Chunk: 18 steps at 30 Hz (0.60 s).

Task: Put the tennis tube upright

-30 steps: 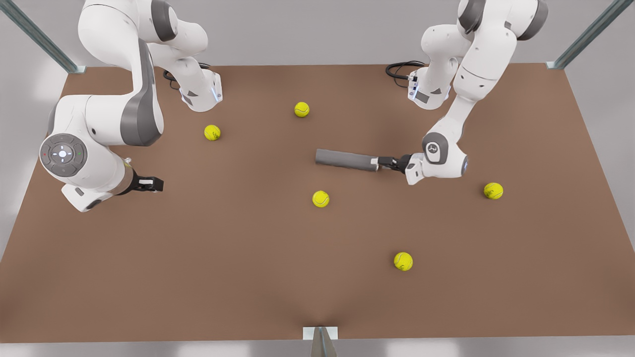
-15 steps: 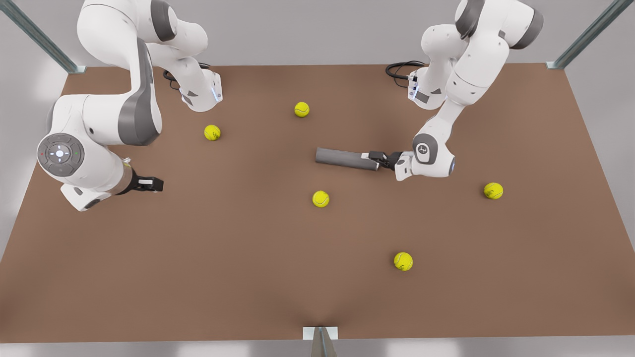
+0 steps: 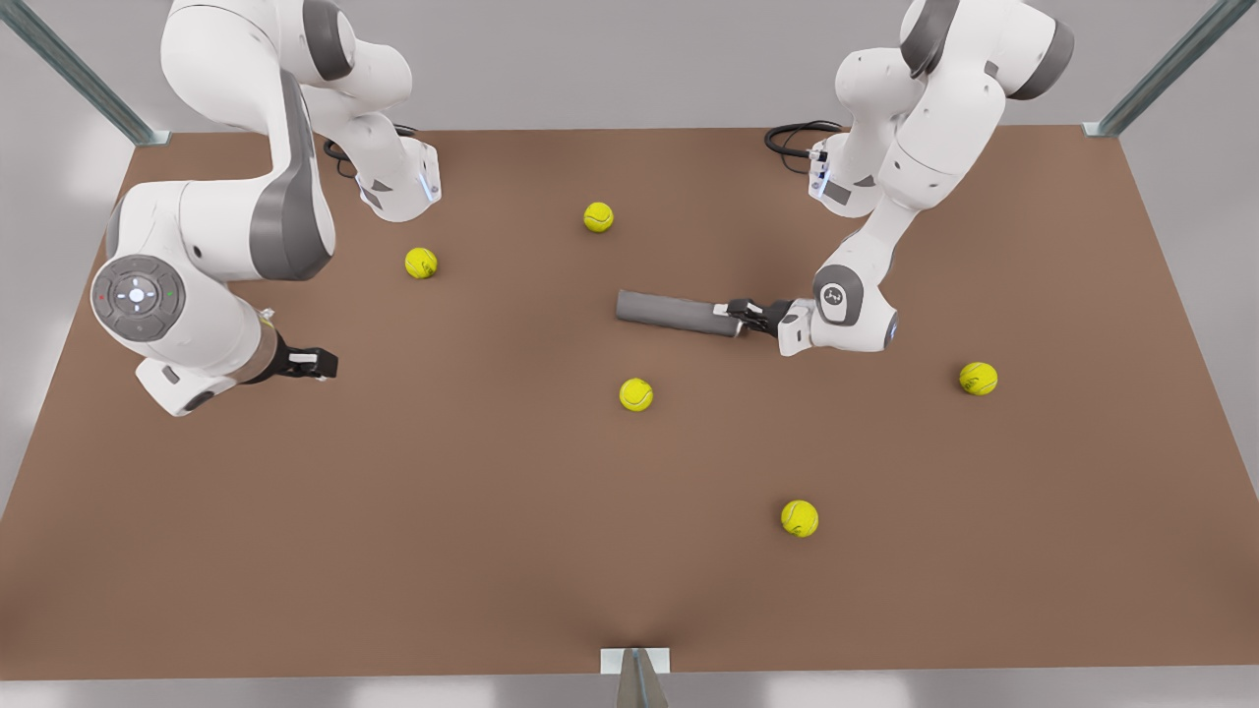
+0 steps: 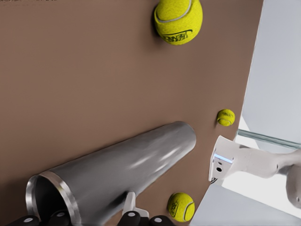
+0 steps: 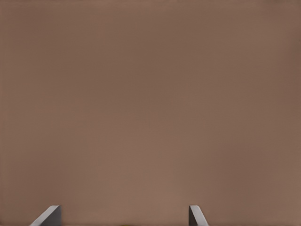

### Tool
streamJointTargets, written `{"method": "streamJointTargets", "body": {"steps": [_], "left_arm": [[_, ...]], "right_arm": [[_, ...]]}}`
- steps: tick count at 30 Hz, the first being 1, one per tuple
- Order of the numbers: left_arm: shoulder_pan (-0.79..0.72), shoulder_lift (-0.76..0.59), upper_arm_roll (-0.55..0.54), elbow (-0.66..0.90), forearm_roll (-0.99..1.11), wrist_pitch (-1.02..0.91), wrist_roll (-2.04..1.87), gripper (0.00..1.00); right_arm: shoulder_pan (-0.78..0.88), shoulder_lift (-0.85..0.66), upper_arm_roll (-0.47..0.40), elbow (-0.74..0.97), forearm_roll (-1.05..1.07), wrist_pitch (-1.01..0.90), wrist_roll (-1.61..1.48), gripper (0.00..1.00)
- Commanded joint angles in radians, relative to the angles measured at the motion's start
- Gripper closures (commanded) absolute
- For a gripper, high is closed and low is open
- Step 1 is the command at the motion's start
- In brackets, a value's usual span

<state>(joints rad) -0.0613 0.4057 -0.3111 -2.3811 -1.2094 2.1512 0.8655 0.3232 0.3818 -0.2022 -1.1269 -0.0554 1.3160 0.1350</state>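
**A:** In the front view, where was the tube?

**B:** The plain grey metallic tennis tube (image 3: 677, 312) lay flat on the brown matte tabletop (image 3: 492, 541), near the middle. My left gripper (image 3: 745, 315) was at its end toward the front view's right, one finger seemingly inside the mouth, pinching the wall. My right gripper (image 3: 317, 363) waited well apart, over bare table; I couldn't tell its spread there.

**A:** And the left wrist view?

**B:** It showed a smooth, glossy cylinder (image 4: 122, 174) with a lighter rim around an open, hollow end. I judged it light, stiff and slippery, so the rim wall was the sensible hold. Fuzzy yellow-green tennis balls (image 4: 178, 20) lay beyond it.

**A:** The right wrist view?

**B:** My two grey fingertips (image 5: 49, 215) stood wide apart over brown table, holding nothing.
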Motion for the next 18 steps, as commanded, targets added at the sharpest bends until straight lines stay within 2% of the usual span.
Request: {"method": "streamJointTargets", "body": {"steps": [1,6,13,18], "left_arm": [[0.000,-0.001,0.000,0.008,0.001,-0.014,0.017,0.51],[0.001,-0.002,0.001,0.023,0.004,-0.042,0.001,0.55],[0.001,-0.016,0.001,0.072,0.014,-0.091,-0.069,0.56],[0.003,-0.016,0.001,0.132,0.088,-0.148,-0.155,0.67]], "right_arm": [[-0.001,-0.001,0.000,-0.001,0.002,0.003,0.011,0.00],[-0.001,0.000,0.000,-0.001,0.002,0.002,0.011,0.00],[-0.003,0.002,0.013,-0.001,0.002,0.003,0.011,0.00],[-0.003,0.002,0.013,-0.001,0.000,0.003,0.011,0.00]]}}
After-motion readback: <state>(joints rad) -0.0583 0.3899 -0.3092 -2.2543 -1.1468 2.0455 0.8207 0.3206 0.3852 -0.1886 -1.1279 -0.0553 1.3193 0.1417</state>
